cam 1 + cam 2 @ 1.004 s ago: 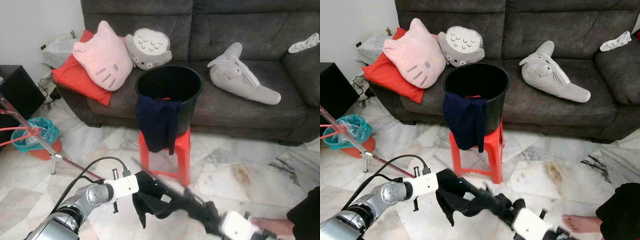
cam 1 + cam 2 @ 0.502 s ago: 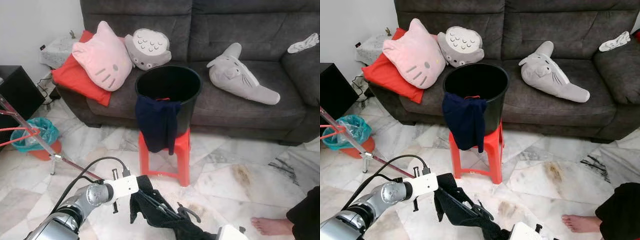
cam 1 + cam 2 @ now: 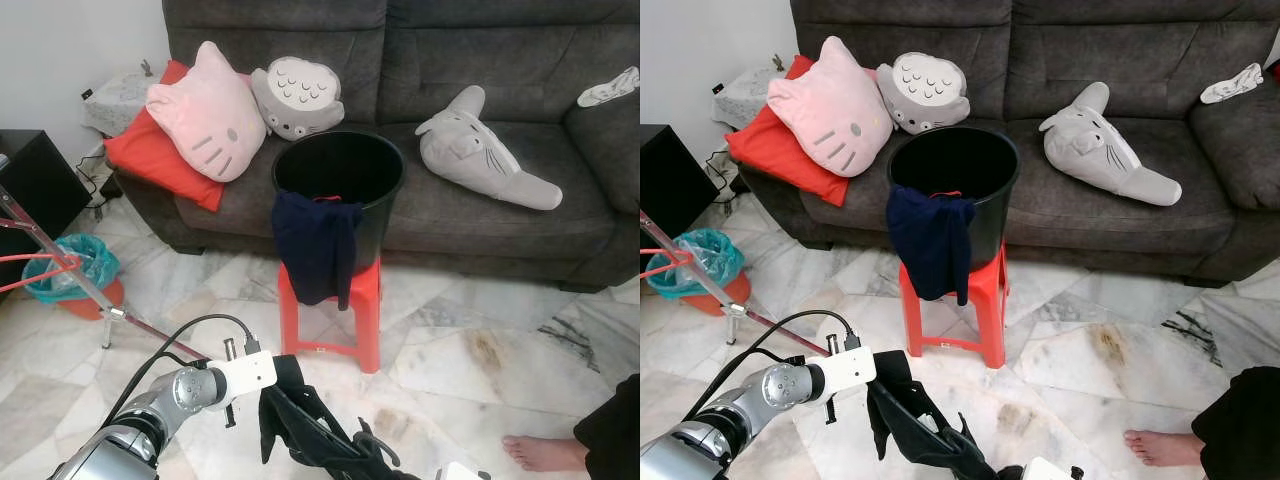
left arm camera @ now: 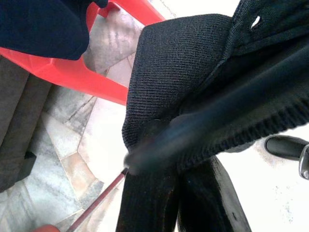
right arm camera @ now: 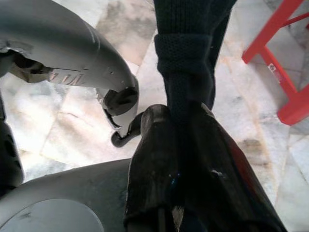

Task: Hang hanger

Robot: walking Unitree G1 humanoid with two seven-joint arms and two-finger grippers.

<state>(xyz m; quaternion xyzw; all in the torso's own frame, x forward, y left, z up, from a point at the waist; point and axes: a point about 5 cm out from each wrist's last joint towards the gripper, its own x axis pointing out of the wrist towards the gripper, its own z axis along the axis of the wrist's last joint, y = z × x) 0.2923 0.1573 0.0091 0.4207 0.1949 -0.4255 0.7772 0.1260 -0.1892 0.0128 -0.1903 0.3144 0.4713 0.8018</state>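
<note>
A black knit garment point(image 3: 290, 425) on a black hanger hangs low over the marble floor at the bottom centre. The hanger's hook point(image 3: 372, 443) sticks out on its right side. My left gripper point(image 3: 279, 383) comes in from the lower left and is shut on the garment's top; the left wrist view shows knit fabric point(image 4: 178, 72) and a blurred dark hanger bar point(image 4: 217, 111) over the fingers point(image 4: 145, 203). My right gripper point(image 5: 181, 125) is at the bottom edge of the eye views, shut on a hanging fold of the same garment point(image 5: 186, 63).
A black bucket point(image 3: 338, 170) with a dark blue cloth point(image 3: 315, 245) draped over its rim stands on a red stool point(image 3: 362, 310) ahead. Behind is a grey sofa point(image 3: 500, 60) with plush cushions. A rack leg point(image 3: 60, 270) and teal-lined bin point(image 3: 70, 265) stand left. A person's bare foot point(image 3: 545, 452) is at the lower right.
My right arm has drawn back toward the bottom edge, taking the garment's lower part with it. The garment now hangs lower and more bunched. The left arm has barely moved.
</note>
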